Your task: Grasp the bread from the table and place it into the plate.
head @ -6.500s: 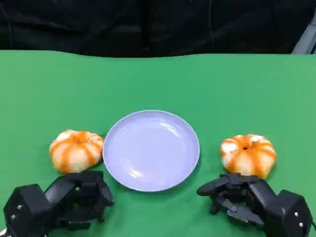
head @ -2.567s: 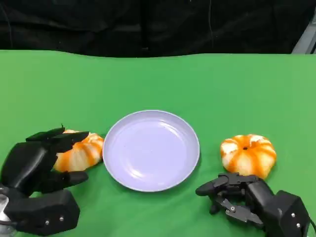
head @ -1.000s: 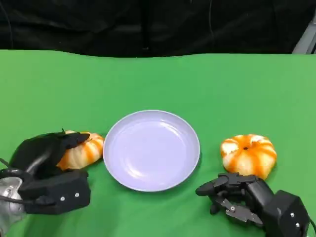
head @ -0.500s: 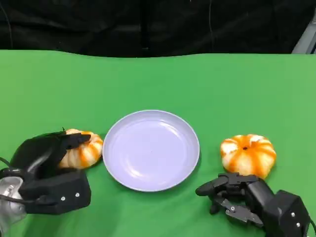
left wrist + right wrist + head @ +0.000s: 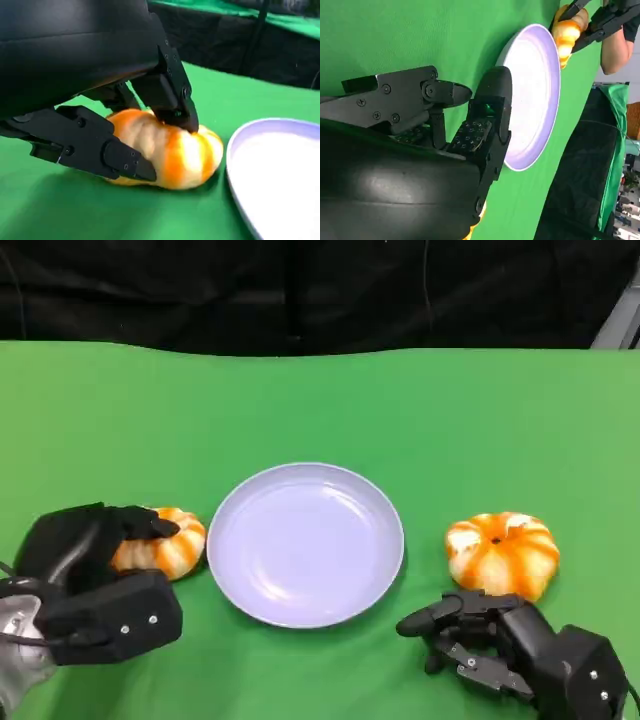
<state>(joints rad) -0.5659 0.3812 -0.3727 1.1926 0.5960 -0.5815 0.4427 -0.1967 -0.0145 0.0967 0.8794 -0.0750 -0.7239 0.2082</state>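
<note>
Orange-and-white striped round bread (image 5: 165, 545) sits on the green table (image 5: 320, 410) at the left, clamped by the black left hand (image 5: 85, 560) — fingers (image 5: 172, 102) on top and at its side. Just right lies the lavender round plate (image 5: 305, 543). Farther right rests a second striped bread (image 5: 502, 552); near it, the right hand (image 5: 490, 640) holds nothing, fingers closed.

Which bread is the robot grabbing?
The bread on the left of the plate: this left bread has the left hand closed around it. The right bread sits untouched beyond the right hand.
</note>
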